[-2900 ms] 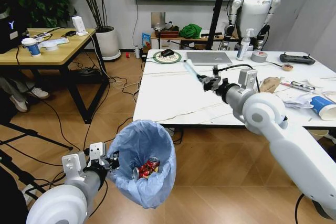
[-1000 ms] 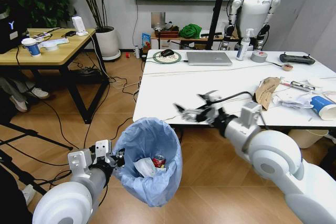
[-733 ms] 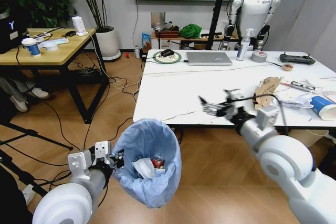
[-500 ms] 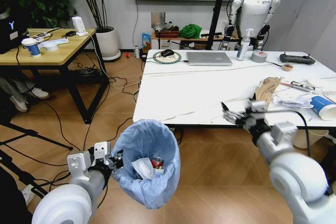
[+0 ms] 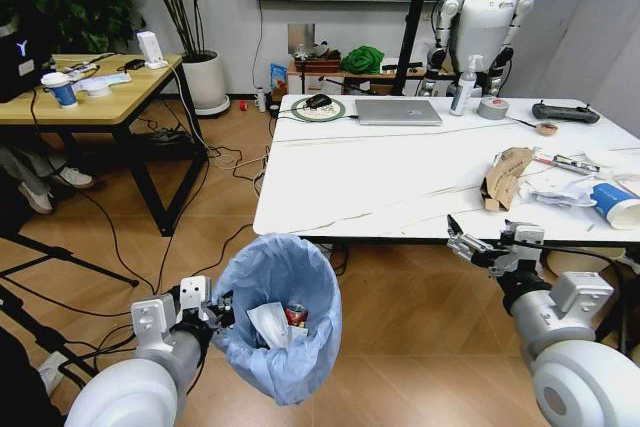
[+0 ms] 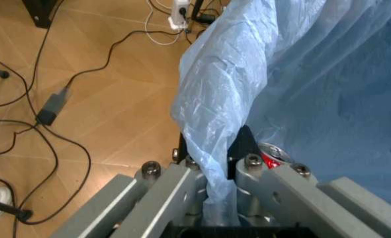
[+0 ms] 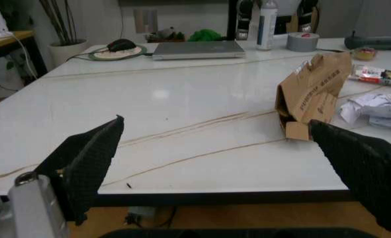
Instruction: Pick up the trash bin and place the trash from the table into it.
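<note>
The trash bin [image 5: 278, 315], lined with a crinkly light-blue bag, hangs low at the left, off the floor. My left gripper [image 5: 216, 309] is shut on its rim, and the left wrist view shows the bag [image 6: 215, 109] pinched between the fingers [image 6: 243, 144]. A red can [image 5: 295, 314] and white crumpled plastic lie inside. My right gripper [image 5: 482, 245] is open and empty just in front of the table's [image 5: 340, 172] near edge. Beyond it on the table lie torn brown cardboard [image 5: 504, 176] [image 7: 311, 91], white crumpled paper [image 5: 560, 190] [image 7: 375, 106] and a blue-white cup [image 5: 613, 203].
A laptop [image 5: 398, 110], a spray bottle [image 5: 462, 85], a tape roll [image 5: 493, 107] and a mouse on a round pad [image 5: 318, 105] stand at the table's far side. A wooden desk [image 5: 85, 97] is at the left, with cables [image 5: 225, 157] on the floor. Another robot [image 5: 488, 22] stands behind.
My right gripper carried a pale piece from the table to the bin and let it go. It then swung right and up to the table's near edge. White plastic now lies in the bin.
</note>
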You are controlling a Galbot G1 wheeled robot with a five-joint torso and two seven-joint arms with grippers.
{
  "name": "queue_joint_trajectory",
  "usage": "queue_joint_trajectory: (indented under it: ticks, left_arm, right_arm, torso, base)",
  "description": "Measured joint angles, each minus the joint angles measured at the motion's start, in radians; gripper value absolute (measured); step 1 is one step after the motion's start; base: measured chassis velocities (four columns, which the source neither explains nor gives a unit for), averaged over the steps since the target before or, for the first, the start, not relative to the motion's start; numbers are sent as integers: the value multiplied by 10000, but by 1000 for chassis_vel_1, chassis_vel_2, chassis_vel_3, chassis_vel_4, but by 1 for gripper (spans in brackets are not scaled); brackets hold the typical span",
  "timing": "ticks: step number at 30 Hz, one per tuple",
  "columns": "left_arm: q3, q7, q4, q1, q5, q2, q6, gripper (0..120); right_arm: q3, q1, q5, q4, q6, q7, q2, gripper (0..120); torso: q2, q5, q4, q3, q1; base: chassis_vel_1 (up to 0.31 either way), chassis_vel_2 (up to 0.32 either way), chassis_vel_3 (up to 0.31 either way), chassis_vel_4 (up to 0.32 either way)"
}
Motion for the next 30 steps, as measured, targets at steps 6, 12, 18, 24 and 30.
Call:
queue_joint_trajectory:
  ticks: [6,12,18,24,30]
  left_arm:
    - [-99,115,0,165,153,20,0,0]
    - [-70,335,0,347,572,-66,0,0]
    - [1,381,0,441,899,-88,0,0]
    - [63,391,0,555,985,-41,0,0]
    - [138,395,0,579,1003,-19,0,0]
  right_arm:
    - [1949,-1968,-2418,-18,227,-302,935,100]
    - [3350,-3937,-3699,571,349,-525,2375,100]
    - [3749,-4870,-3785,1204,244,-389,3528,100]
    - [4058,-5045,-3394,1517,88,-353,3675,100]
    - [4258,-5167,-3187,1583,77,-383,3397,100]
  torso:
    - [0,1,1,0,0]
    - [0,0,-1,-1,-1]
    - [0,1,0,-1,-1]
    - [-1,-2,2,0,-1]
    - [-2,-2,3,0,-1]
  base:
    - [-103,-109,90,125]
    - [-165,-154,157,156]
    - [-134,-118,116,123]
    - [-93,-99,89,100]
    - [-100,-103,98,106]
